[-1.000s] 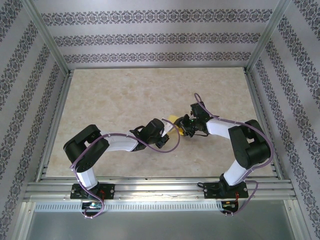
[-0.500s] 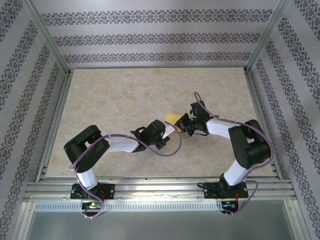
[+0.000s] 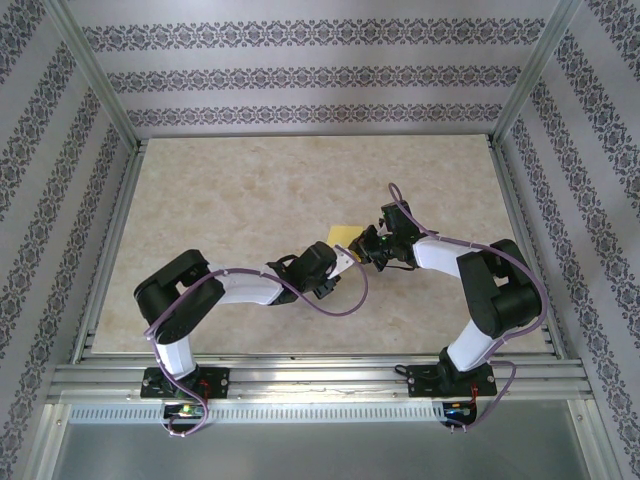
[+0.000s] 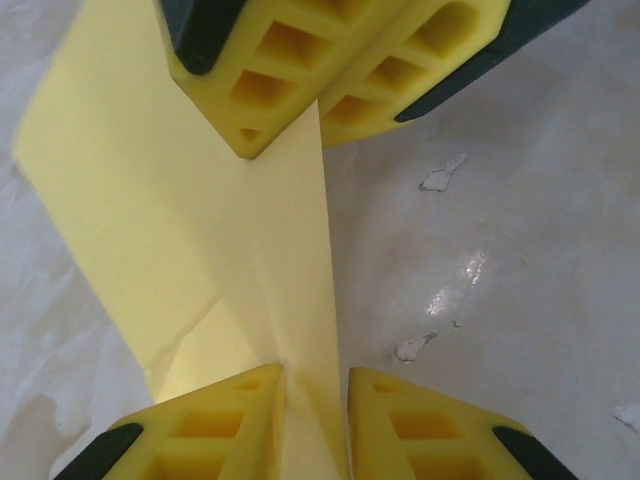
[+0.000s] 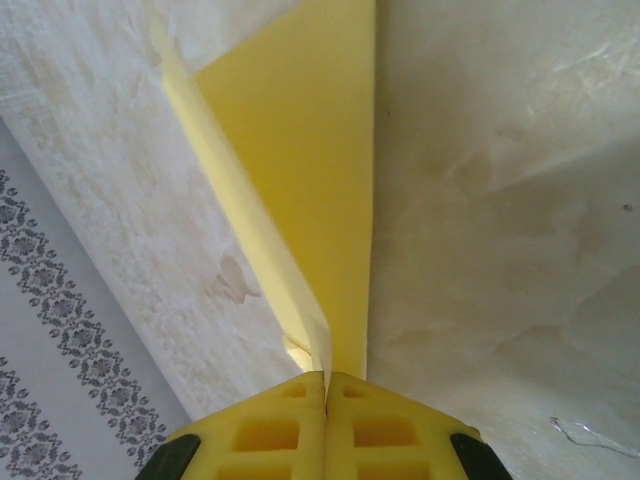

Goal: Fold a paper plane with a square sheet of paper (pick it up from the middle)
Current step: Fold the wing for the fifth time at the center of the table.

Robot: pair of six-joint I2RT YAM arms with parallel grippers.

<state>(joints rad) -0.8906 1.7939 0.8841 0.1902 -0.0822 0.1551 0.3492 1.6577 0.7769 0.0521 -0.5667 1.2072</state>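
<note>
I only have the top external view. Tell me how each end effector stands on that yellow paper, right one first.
Observer: In the right wrist view, the right end effector is shut on the yellow paper, fingers pressed together.
Operator: Now the left.
Observer: In the left wrist view, the left end effector has its fingers apart, with the paper running through the gap.
Operator: Report the paper's shape.
Observer: It is folded over; two layers part slightly near the right fingers.

Matt yellow paper; foam-like jaws; smooth, faintly glossy tabletop.
</note>
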